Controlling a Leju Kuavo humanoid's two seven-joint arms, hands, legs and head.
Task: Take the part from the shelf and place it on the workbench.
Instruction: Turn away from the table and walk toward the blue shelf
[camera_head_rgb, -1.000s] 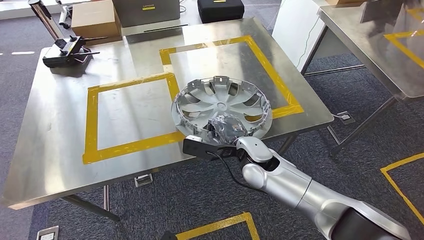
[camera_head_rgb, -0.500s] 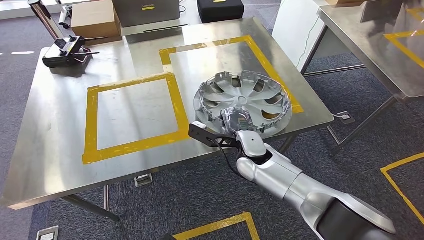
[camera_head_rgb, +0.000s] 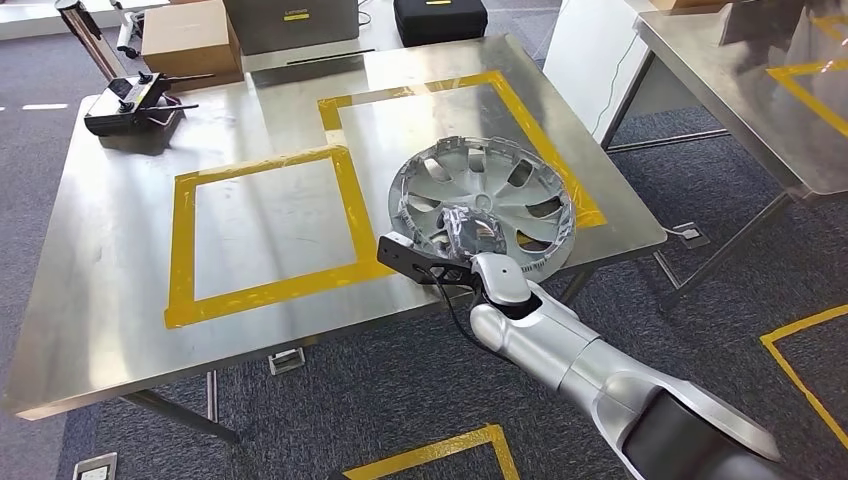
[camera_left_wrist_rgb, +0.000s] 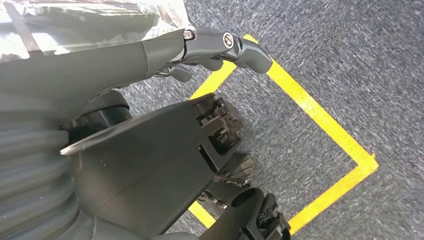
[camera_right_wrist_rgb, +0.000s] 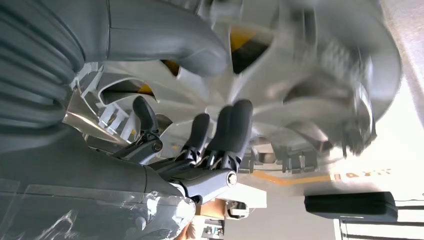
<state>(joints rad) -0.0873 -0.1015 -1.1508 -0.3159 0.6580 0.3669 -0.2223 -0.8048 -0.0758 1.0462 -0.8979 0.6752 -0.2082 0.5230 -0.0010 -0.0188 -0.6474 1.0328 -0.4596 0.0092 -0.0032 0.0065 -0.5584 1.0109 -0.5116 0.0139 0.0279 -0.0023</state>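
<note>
The part is a silver wheel cover, spoked, with clips round its rim. My right hand has opened and let go of it over the workbench, above the near part of the right-hand yellow taped square. In the right wrist view the thick thumb and the dark fingers stand apart in front of the wheel cover. My left hand hangs over the grey carpet with nothing in it, fingers loosely apart.
A second yellow taped square marks the bench's left half. A black controller sits at the back left corner, near a cardboard box and a black case. Another steel table stands to the right.
My right hand carried the wheel cover a little to the right, over the near part of the right square. Since then it has tipped down towards the bench.
</note>
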